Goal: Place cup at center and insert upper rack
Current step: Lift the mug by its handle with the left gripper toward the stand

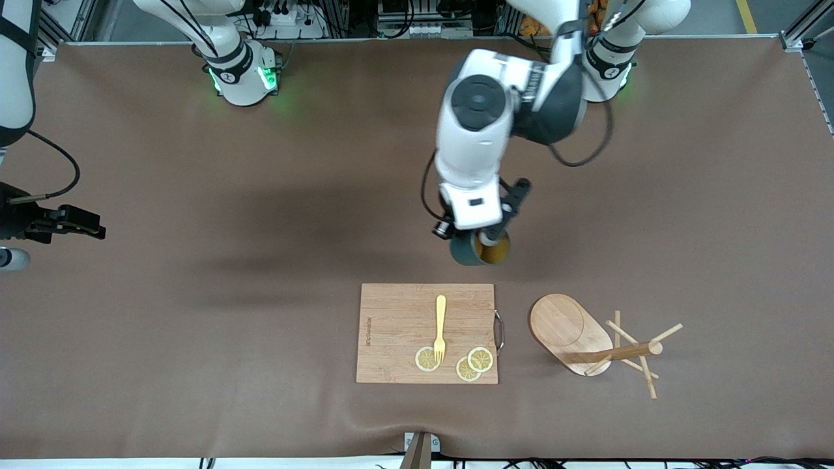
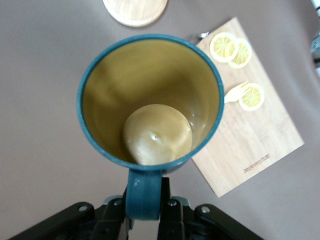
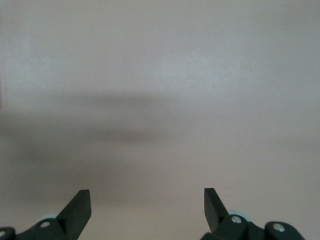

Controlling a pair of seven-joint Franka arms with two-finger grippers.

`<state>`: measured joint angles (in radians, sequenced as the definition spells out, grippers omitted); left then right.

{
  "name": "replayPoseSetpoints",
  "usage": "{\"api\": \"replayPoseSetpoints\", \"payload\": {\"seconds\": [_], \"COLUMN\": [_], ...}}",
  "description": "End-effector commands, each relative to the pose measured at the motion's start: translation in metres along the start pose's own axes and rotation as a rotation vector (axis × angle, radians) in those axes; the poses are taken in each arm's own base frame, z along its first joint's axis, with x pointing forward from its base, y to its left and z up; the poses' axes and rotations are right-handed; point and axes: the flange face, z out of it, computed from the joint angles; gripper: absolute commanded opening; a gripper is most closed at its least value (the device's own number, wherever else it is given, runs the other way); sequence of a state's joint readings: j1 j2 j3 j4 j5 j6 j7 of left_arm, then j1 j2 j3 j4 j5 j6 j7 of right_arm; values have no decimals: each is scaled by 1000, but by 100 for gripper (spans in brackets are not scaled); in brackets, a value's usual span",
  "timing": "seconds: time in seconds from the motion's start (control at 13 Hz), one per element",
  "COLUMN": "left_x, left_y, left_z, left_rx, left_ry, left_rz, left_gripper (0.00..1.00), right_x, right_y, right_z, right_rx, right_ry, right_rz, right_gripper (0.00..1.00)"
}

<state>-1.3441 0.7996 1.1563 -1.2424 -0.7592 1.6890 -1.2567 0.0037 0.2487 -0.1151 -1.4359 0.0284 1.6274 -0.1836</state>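
Your left gripper (image 1: pixel 493 236) sits just below the middle of the front frame, jaws clamped on the handle of the cup (image 1: pixel 480 249), which hangs tilted over the bare surface (image 1: pixel 195 326), its yellow mouth facing the camera. In the left wrist view the cup (image 2: pixel 150 100) fills the centre, handle pinched at the bottom edge. The upper rack (image 1: pixel 589 342) stands upright on its base at lower right, beside the cutting board (image 1: pixel 397 332) carrying a fork (image 1: pixel 440 329) and lemon slices (image 1: pixel 474 365). Your right gripper (image 3: pixel 147 205) waits at the left edge, jaws spread wide and empty.
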Motion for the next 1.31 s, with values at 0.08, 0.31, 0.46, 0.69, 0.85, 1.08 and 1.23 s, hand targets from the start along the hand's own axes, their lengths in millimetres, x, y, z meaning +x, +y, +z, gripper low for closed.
{"api": "replayPoseSetpoints", "payload": {"seconds": [0.08, 0.31, 0.46, 0.69, 0.85, 1.08, 1.23], "left_x": [85, 148, 172, 224, 248, 295, 317], "left_y": [-13, -23, -27, -35, -41, -52, -54], "left_z": [-44, -59, -59, -75, -78, -72, -53], "left_rx": [-58, -112, -141, -282, -342, -456, -508], "left_ry": [-146, -306, -406, -589, -675, -842, -967], "left_rz": [10, -40, -70, -143, -158, -182, -196], "left_gripper": [0, 0, 0, 0, 0, 0, 0], "right_x": [-1, -1, -1, -1, -1, -1, -1], "right_y": [0, 0, 1, 2, 2, 2, 2], "right_z": [-4, -4, -5, -10, -12, -13, -12], "right_rx": [-12, -14, -16, -16, -17, -16, -15], "right_ry": [-2, -2, -1, 10, 14, 16, 15], "right_rz": [-2, -4, -7, -7, -7, -7, -6], "right_gripper": [100, 100, 100, 100, 100, 100, 100]}}
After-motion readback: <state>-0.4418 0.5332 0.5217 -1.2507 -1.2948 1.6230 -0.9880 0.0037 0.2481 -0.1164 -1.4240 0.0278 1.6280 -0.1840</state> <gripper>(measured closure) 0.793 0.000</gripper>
